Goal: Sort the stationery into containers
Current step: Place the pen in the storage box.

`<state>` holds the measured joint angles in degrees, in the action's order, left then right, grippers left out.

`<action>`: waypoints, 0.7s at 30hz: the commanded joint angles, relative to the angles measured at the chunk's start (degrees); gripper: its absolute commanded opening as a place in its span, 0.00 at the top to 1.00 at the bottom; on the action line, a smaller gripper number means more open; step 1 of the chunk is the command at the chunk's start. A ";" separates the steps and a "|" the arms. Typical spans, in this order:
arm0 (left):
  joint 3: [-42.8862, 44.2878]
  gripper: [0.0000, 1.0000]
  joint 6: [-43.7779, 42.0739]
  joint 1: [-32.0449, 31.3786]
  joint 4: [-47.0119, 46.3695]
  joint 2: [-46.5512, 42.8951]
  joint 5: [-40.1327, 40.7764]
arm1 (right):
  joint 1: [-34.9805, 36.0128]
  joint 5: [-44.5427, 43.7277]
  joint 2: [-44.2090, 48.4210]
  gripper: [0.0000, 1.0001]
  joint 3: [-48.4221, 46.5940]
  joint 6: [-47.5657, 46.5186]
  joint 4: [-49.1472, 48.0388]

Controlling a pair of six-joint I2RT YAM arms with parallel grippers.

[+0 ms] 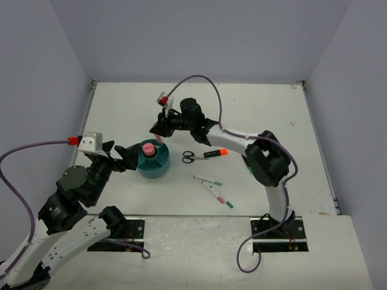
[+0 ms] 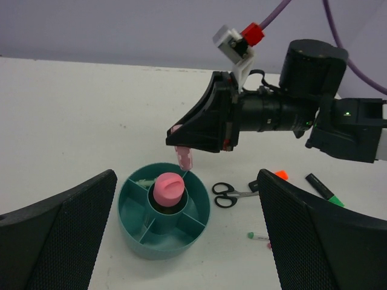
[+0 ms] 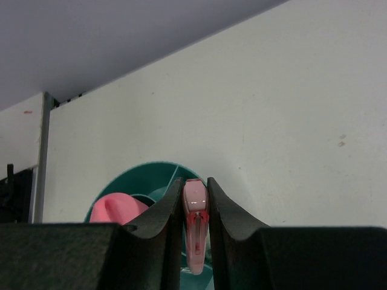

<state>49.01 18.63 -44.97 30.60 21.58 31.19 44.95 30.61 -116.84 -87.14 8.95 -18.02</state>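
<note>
Holds a pink tube [image 3: 195,208] upright between the narrowed fingers of the right hand [image 3: 195,193], lower end hanging over the far rim of the round teal organizer [image 1: 154,171]; cannot tell whether touching that rim. Shows a pink-capped item [image 2: 168,187] standing in the organizer's middle compartment. Keeps the left hand [image 1: 121,151] spread wide and holding nothing, just beside the organizer's left side. Leaves black scissors [image 1: 192,157] and an orange-capped highlighter [image 1: 216,153] on the white counter [image 1: 272,109] right of the organizer, near each other, with two thin pens [image 1: 208,180] nearer the arm bases and a green-capped highlighter [image 2: 323,188] beyond.
</note>
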 commanded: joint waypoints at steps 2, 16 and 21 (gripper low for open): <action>-1.40 0.00 -3.34 0.41 -4.80 0.57 -2.30 | 0.05 6.53 -4.04 0.95 -4.64 -1.27 -2.96; -2.52 0.00 -3.52 1.29 -5.64 1.35 -5.70 | 1.19 7.89 -4.34 1.00 -3.90 2.04 -6.87; -2.78 0.00 -3.52 1.72 -6.07 1.27 -6.48 | 1.19 8.66 -2.18 1.00 -3.12 4.28 -8.94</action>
<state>46.96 16.84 -43.88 27.27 22.33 26.11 45.87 37.23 -122.72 -89.14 10.87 -21.90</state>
